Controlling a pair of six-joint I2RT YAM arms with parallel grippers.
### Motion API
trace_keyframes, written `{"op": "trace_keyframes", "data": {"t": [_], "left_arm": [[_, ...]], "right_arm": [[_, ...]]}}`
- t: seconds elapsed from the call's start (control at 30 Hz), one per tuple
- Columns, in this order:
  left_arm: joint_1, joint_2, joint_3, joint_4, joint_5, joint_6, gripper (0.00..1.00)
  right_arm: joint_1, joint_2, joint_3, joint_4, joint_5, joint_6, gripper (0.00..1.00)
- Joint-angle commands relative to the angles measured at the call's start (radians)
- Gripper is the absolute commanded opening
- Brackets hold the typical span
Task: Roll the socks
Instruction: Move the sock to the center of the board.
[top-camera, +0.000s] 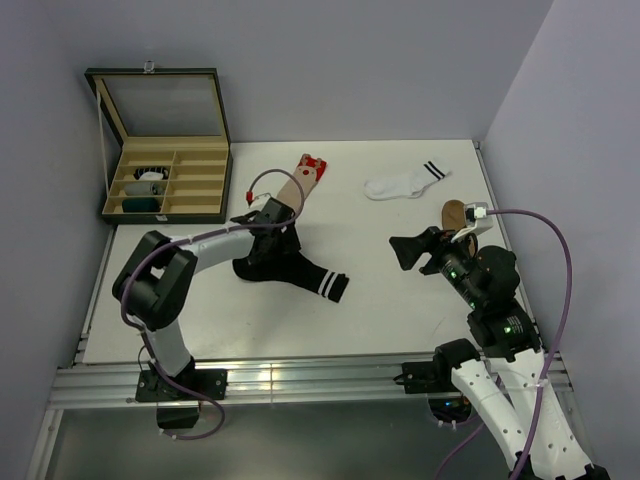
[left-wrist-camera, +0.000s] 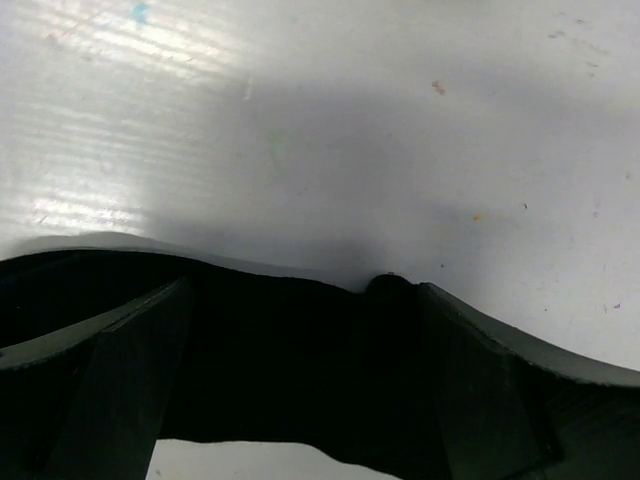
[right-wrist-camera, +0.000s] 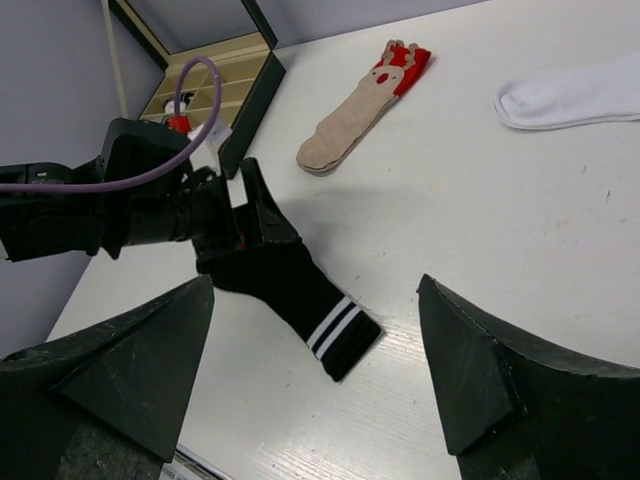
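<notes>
A black sock (top-camera: 300, 270) with white cuff stripes lies on the white table, cuff toward the front right. My left gripper (top-camera: 268, 232) is down over its toe end. In the left wrist view the jaws stand wide apart, and black sock fabric (left-wrist-camera: 300, 370) fills the gap between the fingers (left-wrist-camera: 110, 370). My right gripper (top-camera: 405, 253) is open and empty, above the table to the right of the sock. The right wrist view shows the black sock (right-wrist-camera: 300, 290) and the left gripper (right-wrist-camera: 245, 215) on it. A beige sock with a red cuff (top-camera: 300, 180) lies behind.
A white sock (top-camera: 405, 183) lies at the back right. A brown sock (top-camera: 455, 212) lies beside the right arm's wrist. An open compartment box (top-camera: 165, 150) holding rolled socks stands at the back left. Walls close in the back and both sides.
</notes>
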Motion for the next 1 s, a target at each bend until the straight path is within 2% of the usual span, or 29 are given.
{"op": "trace_keyframes", "data": {"t": [0.0, 0.37, 0.47, 0.63, 0.83, 0.97], "left_arm": [[0.002, 0.048, 0.027, 0.063, 0.079, 0.066, 0.99], [0.002, 0.223, 0.239, 0.231, 0.145, 0.400, 1.00], [0.000, 0.163, 0.243, 0.261, 0.152, 0.455, 0.99], [-0.037, -0.090, 0.118, 0.333, 0.116, 0.601, 1.00], [-0.254, -0.260, -0.023, 0.298, 0.082, 0.768, 1.00], [-0.371, -0.282, -0.057, 0.236, 0.047, 0.771, 1.00]], "right_arm": [[0.007, 0.001, 0.036, 0.009, 0.021, -0.021, 0.89], [0.007, 0.015, 0.035, 0.008, 0.022, -0.021, 0.89], [0.007, 0.004, 0.041, -0.004, 0.026, -0.022, 0.91], [0.007, -0.031, 0.044, -0.015, 0.045, -0.024, 0.94], [0.007, -0.051, 0.036, -0.011, 0.044, -0.013, 0.94], [0.007, -0.059, 0.044, -0.018, 0.039, -0.015, 0.93]]}}
